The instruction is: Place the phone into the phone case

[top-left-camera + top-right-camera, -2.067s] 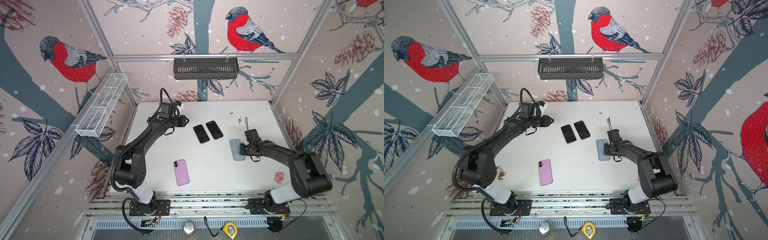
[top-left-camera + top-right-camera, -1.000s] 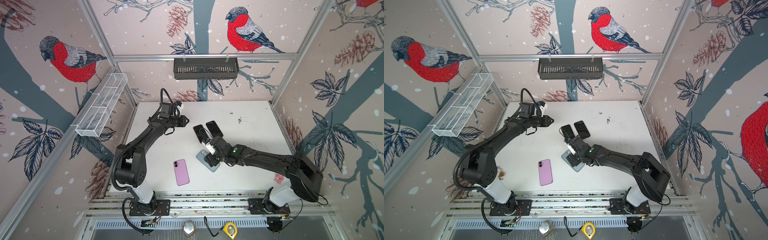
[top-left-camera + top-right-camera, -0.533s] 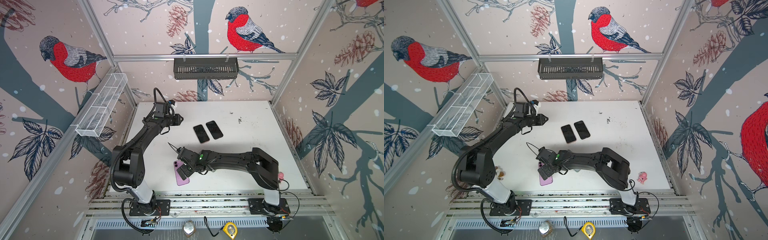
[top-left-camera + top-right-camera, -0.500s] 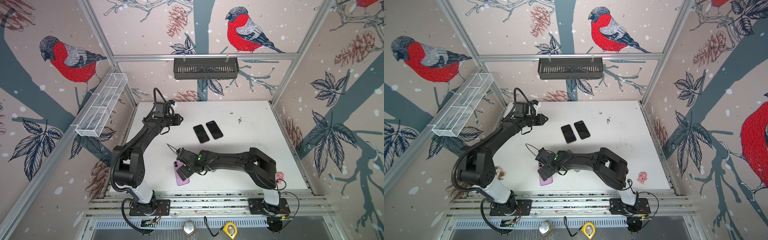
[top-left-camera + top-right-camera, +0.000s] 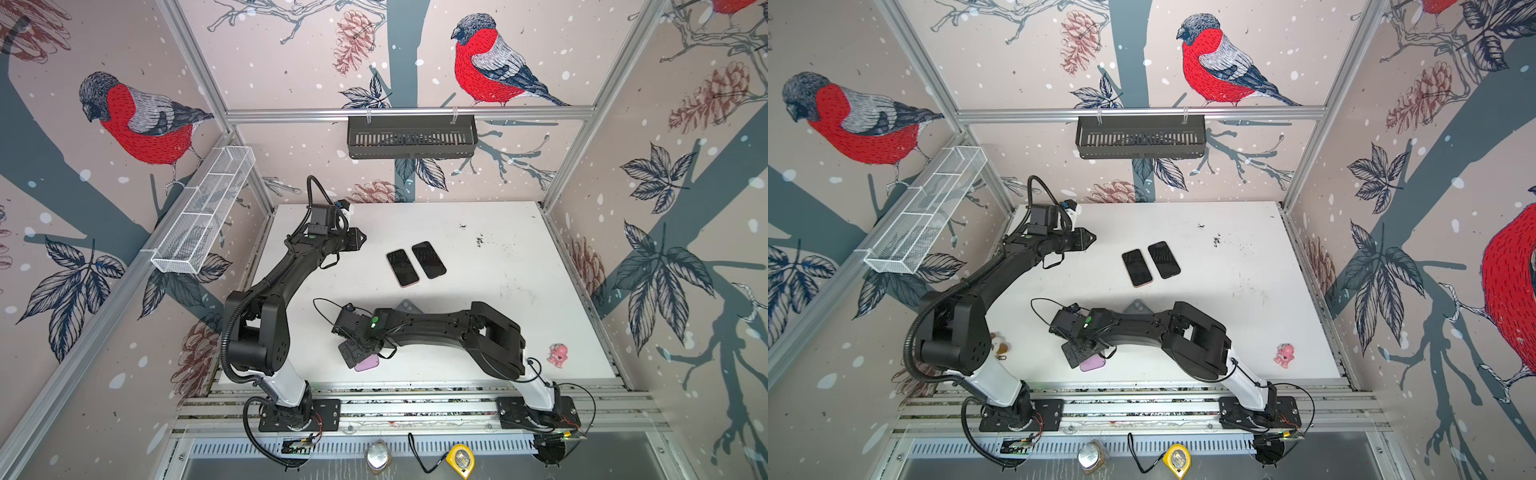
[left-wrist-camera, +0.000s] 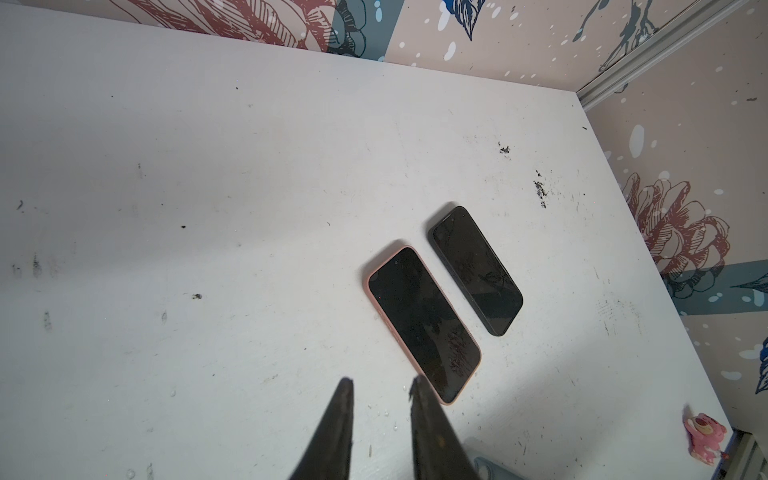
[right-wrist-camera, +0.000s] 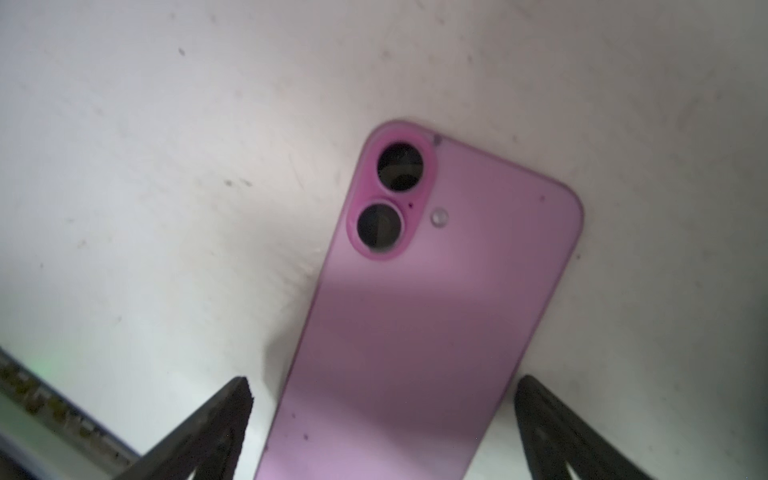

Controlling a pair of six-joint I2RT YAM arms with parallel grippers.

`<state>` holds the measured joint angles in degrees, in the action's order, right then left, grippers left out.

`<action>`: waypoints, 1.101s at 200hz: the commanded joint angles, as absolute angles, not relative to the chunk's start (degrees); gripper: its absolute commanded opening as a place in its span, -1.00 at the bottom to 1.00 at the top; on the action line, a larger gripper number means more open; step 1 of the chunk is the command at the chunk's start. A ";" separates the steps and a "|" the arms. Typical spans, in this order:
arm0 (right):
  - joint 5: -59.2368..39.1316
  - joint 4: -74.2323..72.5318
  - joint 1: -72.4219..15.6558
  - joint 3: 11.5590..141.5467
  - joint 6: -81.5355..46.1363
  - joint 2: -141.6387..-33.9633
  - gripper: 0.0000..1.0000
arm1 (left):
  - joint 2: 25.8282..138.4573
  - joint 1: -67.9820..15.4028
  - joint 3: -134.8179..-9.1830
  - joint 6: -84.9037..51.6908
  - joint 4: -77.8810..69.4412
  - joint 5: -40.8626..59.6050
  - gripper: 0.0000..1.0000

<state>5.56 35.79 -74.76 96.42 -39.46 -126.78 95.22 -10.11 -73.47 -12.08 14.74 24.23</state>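
White over the whole bench point(image 5: 498, 249), and the task barely begun. Left to do: gripping the pink phone point(image 5: 368, 364), carrying it to the grey-blue case point(image 5: 409, 306), pressing it in. Phone found bare and camera-side up near the front edge of the bench, apart from that case, itself mostly hidden behind the right arm. Straddled by the right gripper point(image 7: 384, 381): spread wide, a finger off either long edge of the phone, clear of both. No pinch yet. Farther back on the left, above bare bench, the left gripper point(image 6: 380, 384): narrowly parted, empty.
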 commanded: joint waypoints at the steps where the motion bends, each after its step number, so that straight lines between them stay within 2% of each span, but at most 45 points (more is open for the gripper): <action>1: 10.92 44.57 -75.66 100.73 -43.51 -130.30 0.99 | 95.34 -9.92 -73.88 -12.22 12.99 25.28 -0.47; 76: 10.53 44.65 -74.58 98.60 -45.35 -129.80 0.97 | 95.43 -9.89 -73.94 -12.23 12.97 25.52 -0.47; 145: 20.81 50.57 -75.49 98.53 -42.20 -130.04 0.90 | 95.54 -9.93 -74.07 -12.22 13.09 25.77 -0.47; 220: 20.77 50.25 -76.98 101.14 -42.80 -129.05 0.91 | 95.71 -9.89 -73.97 -12.23 13.23 25.93 -0.47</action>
